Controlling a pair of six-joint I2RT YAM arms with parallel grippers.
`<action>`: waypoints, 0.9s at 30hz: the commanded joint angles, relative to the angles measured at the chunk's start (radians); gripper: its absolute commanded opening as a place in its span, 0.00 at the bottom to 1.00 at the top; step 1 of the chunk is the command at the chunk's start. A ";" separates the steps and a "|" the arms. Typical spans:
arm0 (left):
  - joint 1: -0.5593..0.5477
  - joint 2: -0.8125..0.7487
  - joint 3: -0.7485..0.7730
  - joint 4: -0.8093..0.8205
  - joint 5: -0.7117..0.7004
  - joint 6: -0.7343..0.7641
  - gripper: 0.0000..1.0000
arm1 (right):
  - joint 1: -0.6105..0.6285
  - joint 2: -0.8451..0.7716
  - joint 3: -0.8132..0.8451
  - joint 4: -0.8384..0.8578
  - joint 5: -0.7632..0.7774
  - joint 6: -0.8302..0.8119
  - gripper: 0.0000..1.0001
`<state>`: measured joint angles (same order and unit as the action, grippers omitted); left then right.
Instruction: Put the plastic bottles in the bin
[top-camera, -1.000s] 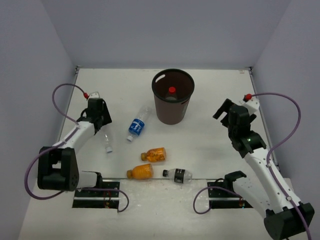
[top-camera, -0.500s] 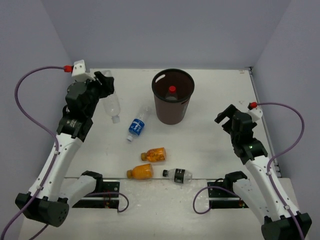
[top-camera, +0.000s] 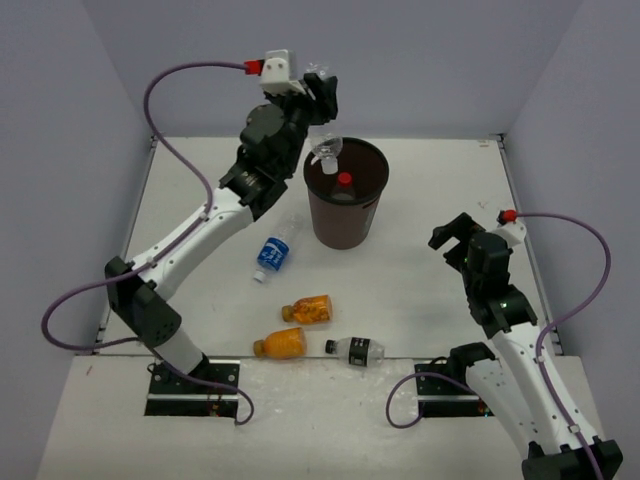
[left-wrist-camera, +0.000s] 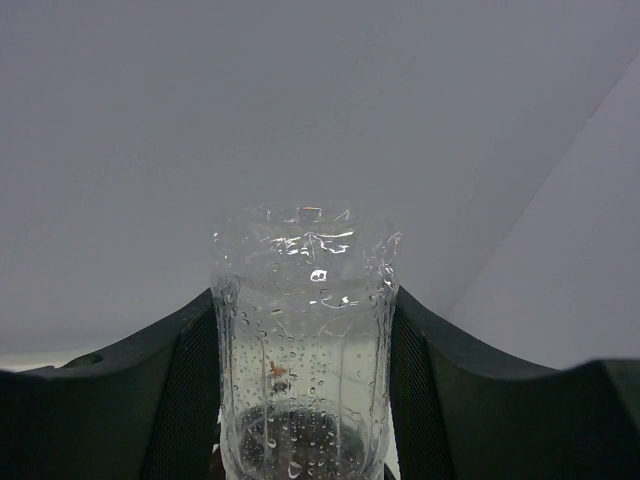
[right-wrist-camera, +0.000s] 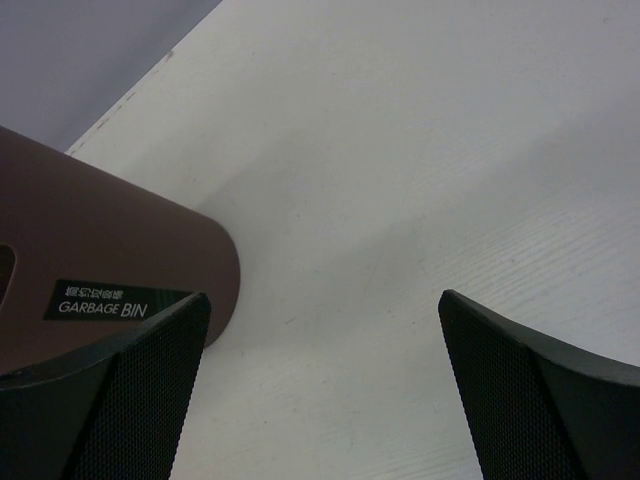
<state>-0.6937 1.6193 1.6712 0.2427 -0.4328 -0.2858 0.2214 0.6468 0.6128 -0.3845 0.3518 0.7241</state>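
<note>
1. The left gripper (top-camera: 323, 97) is raised high on an outstretched arm. Its fingers (left-wrist-camera: 185, 385) are clamped on both sides of the clear bottle (left-wrist-camera: 305, 330).
2. The clear bottle hangs neck-down from that gripper. Its cap end sits just above the bin (top-camera: 345, 225), over the rim on the gripper's side. Water droplets cling to the inside of the bottle wall.
3. The bin stands upright on the table (top-camera: 440, 180), directly below the left gripper. The red-capped bottle (top-camera: 343, 180) lies inside it, cap showing.
4. Four bottles lie on their sides on the table, well below the left gripper and toward the arm bases:
   - the blue-labelled bottle (top-camera: 272, 252) is nearest, just beside the bin's foot;
   - the far orange bottle (top-camera: 308, 308) and the near orange bottle (top-camera: 281, 343) are further off;
   - the black-capped bottle (top-camera: 355, 349) lies just beside the near orange bottle.
5. The right gripper (right-wrist-camera: 325, 298) has its jaws apart, with nothing between them. It hangs over bare table, well apart from every bottle. The bin is ahead and to its left, and the label (right-wrist-camera: 95, 300) reads "GARBAGE BIN".
</note>
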 joint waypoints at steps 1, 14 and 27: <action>-0.047 0.114 0.103 0.086 -0.121 0.060 0.22 | -0.004 -0.010 -0.012 0.039 0.009 -0.006 0.99; -0.098 0.003 -0.043 0.053 -0.127 0.083 1.00 | -0.004 -0.042 -0.007 0.070 -0.103 -0.069 0.99; -0.058 -0.490 -0.605 -0.144 -0.298 0.043 1.00 | 0.054 0.000 0.036 0.040 -0.730 -0.239 0.99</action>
<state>-0.7837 1.2338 1.2937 0.2025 -0.6163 -0.1776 0.2234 0.5664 0.5990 -0.3014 -0.0834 0.5677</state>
